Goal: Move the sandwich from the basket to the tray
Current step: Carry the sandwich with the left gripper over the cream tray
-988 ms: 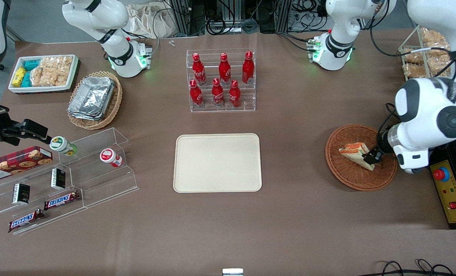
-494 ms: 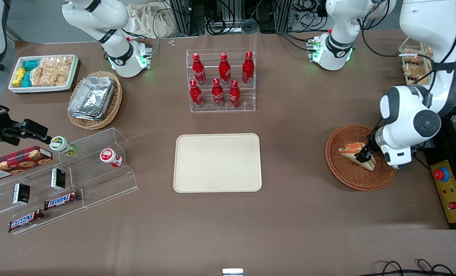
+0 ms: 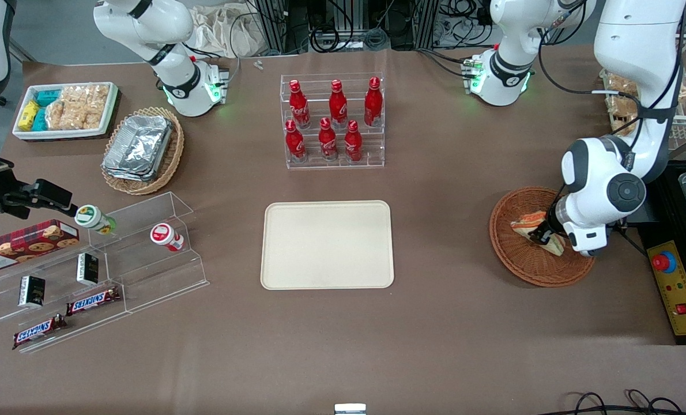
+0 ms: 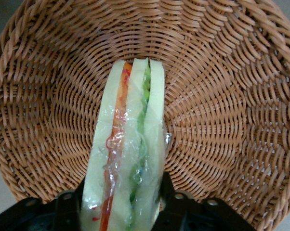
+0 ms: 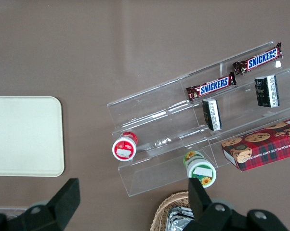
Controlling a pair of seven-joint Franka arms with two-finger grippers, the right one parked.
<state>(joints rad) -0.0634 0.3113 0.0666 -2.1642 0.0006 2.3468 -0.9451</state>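
While the working arm is reaching down over the reddish-brown basket (image 3: 521,265), its gripper (image 3: 542,235) is sitting low inside it, with one black finger (image 4: 68,207) pressing each side of the sandwich (image 4: 128,159), so the wedge is being gripped between them. In the wrist view the sandwich is standing on edge, wrapped in clear film, showing white bread with an orange layer and a green layer. The wedge is lying in the basket, which is resting on the brown table toward the working arm's end. The cream tray (image 3: 327,244) is lying flat at the table's middle, well apart from the basket, with six red bottles (image 3: 331,120) standing in a clear rack farther from the front camera.
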